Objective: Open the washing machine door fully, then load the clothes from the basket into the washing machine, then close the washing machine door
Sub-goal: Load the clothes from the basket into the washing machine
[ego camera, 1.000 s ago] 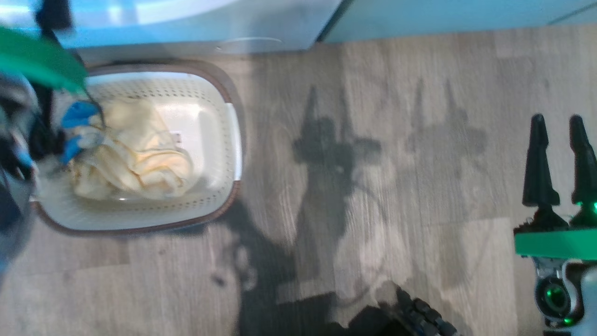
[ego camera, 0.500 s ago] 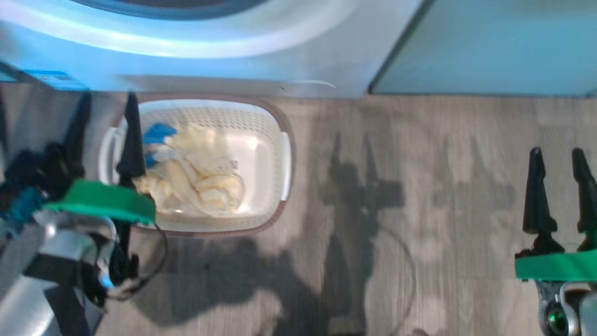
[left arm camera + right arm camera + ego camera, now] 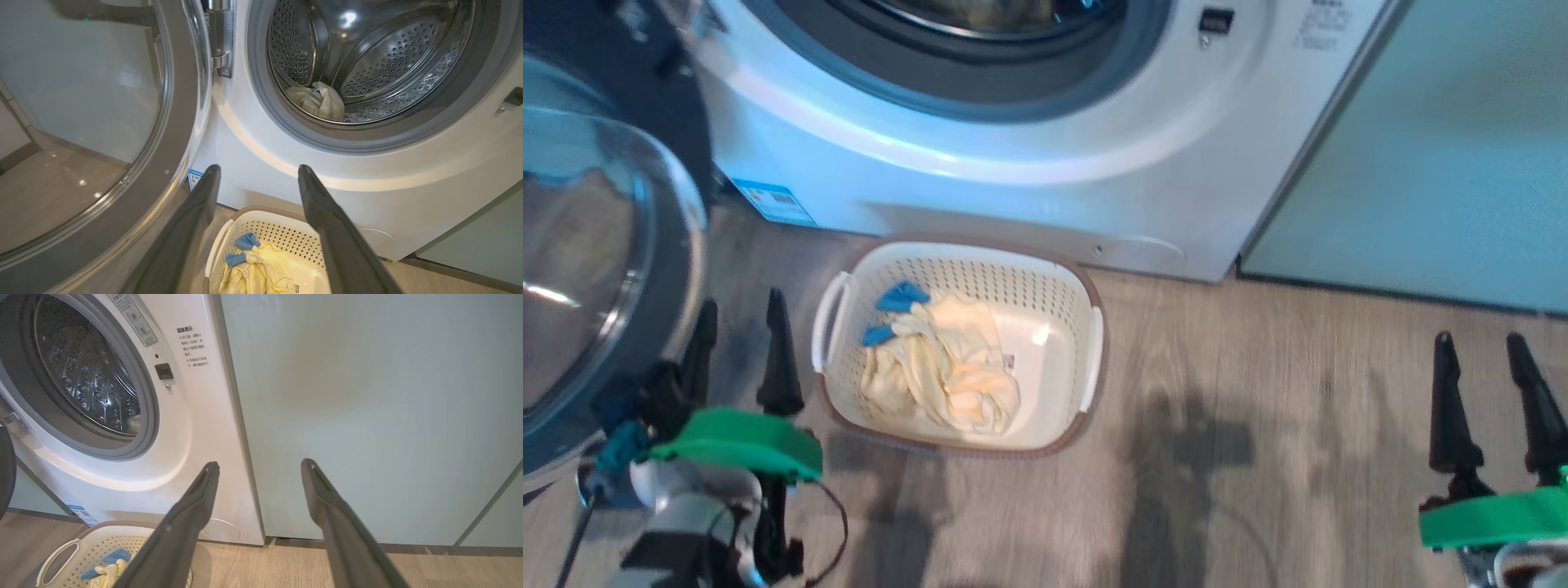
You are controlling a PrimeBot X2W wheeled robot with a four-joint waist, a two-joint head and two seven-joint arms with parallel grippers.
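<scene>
The white washing machine (image 3: 1029, 155) stands at the back with its door (image 3: 596, 269) swung open to the left; the glass bowl of the door (image 3: 81, 102) fills the left of the left wrist view. One pale garment (image 3: 316, 100) lies inside the steel drum (image 3: 367, 57). On the floor in front sits the cream basket (image 3: 1062, 286), holding pale yellow clothes (image 3: 947, 371) with blue trim. My left gripper (image 3: 739, 331) is open and empty, just left of the basket beside the door. My right gripper (image 3: 1482, 347) is open and empty at the far right, facing the cabinet.
Pale green cabinets (image 3: 367, 416) stand right of the machine. Wood-look floor (image 3: 1258, 425) stretches between the basket and my right gripper. The open door (image 3: 596, 269) hangs close to my left arm.
The head camera has tilted up, bringing the drum opening and the open door into view. My left gripper has drawn back from the machine to the left of the basket, empty.
</scene>
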